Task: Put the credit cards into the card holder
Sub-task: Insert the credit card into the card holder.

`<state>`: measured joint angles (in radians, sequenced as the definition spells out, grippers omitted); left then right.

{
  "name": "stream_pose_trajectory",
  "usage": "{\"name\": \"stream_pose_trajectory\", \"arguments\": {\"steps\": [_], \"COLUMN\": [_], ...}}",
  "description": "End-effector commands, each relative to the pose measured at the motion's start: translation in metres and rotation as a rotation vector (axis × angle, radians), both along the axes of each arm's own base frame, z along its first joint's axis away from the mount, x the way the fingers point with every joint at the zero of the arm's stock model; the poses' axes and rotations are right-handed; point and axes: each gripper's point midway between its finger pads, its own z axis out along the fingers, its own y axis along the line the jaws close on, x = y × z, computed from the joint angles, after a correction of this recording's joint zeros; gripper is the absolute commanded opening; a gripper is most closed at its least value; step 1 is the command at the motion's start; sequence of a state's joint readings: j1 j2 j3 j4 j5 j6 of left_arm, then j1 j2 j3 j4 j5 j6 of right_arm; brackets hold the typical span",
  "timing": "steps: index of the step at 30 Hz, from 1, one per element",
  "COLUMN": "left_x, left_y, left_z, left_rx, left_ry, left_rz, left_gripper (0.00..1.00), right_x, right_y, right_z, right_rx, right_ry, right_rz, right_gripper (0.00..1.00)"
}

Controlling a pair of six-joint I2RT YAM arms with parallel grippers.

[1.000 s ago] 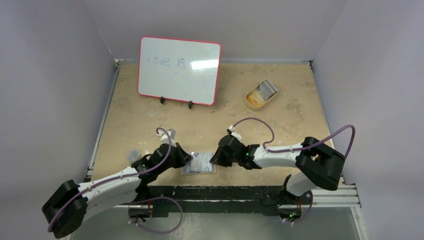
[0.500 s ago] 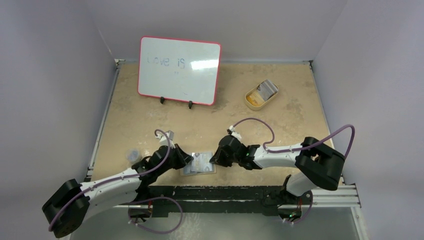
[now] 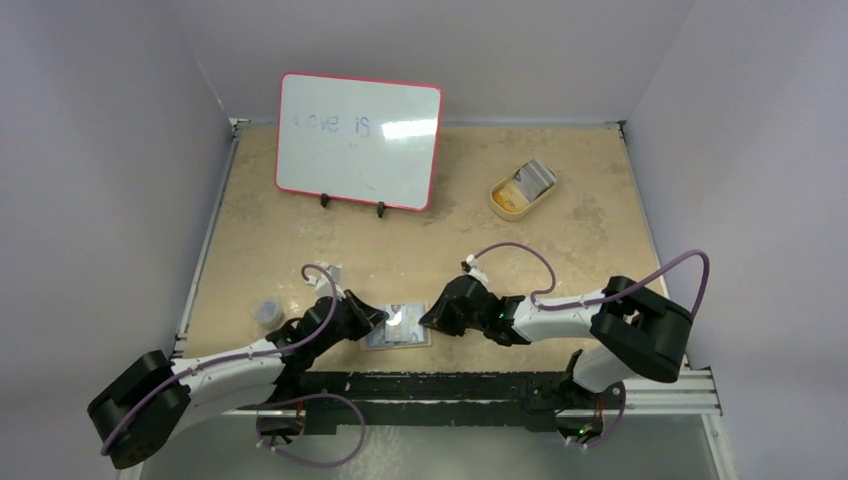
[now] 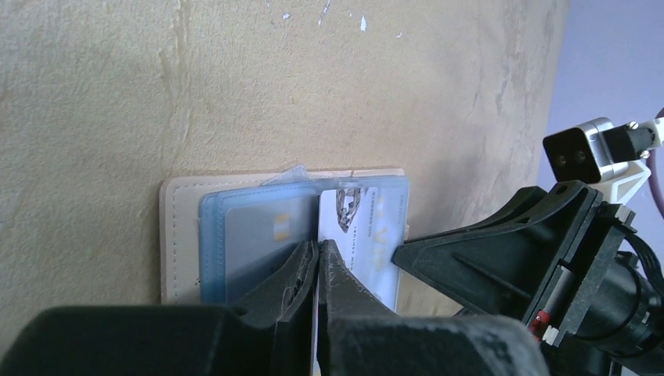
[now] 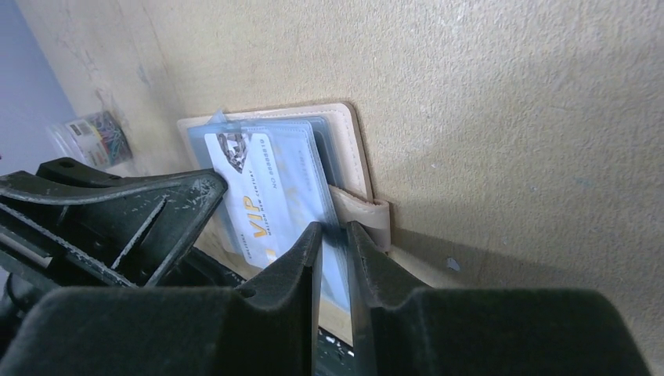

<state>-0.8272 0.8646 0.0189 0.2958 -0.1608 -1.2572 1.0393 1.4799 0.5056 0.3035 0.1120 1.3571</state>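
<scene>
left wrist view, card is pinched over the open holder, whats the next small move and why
Probably nudge the left gripper forward a little, sliding the card deeper into the card holder. Its fingers pinch the card's near edge, the card lies over the open holder, and the right gripper pinches a clear sleeve, seemingly bracing it. How far in the card sits is unclear.

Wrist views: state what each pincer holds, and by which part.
Left pincer pinches the white VIP card by its near edge. Right pincer pinches a clear pocket sleeve of the card holder by its near edge.
</scene>
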Motion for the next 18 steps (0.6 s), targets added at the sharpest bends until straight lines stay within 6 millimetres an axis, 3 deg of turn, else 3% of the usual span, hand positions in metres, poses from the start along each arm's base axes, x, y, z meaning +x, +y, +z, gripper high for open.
{"name": "stream_pose_trajectory", "arguments": {"steps": [1,10,18], "left_x": [0.003,0.009,0.011], "left_y": [-0.003,-0.028,-0.039], "left_z": [0.000,0.012,0.016], "left_rx": [-0.043,-0.071,-0.105], "left_ry": [-0.003,-0.009,-0.006], "left_rz": [0.032,-0.031,-0.039], "left_gripper": [0.00,0.00,0.00], "right_x": [-0.001,0.005,0.010], "right_y": [-0.019,-0.009,-0.013], "right_z": [-0.020,-0.002,0.003], "right_rx": [-0.055,0.050,0.075], "right_ry": [0.018,0.011,-0.008], "right_rz": [-0.057,-0.100,-0.148], "right_gripper": [0.20,0.20,0.20]}}
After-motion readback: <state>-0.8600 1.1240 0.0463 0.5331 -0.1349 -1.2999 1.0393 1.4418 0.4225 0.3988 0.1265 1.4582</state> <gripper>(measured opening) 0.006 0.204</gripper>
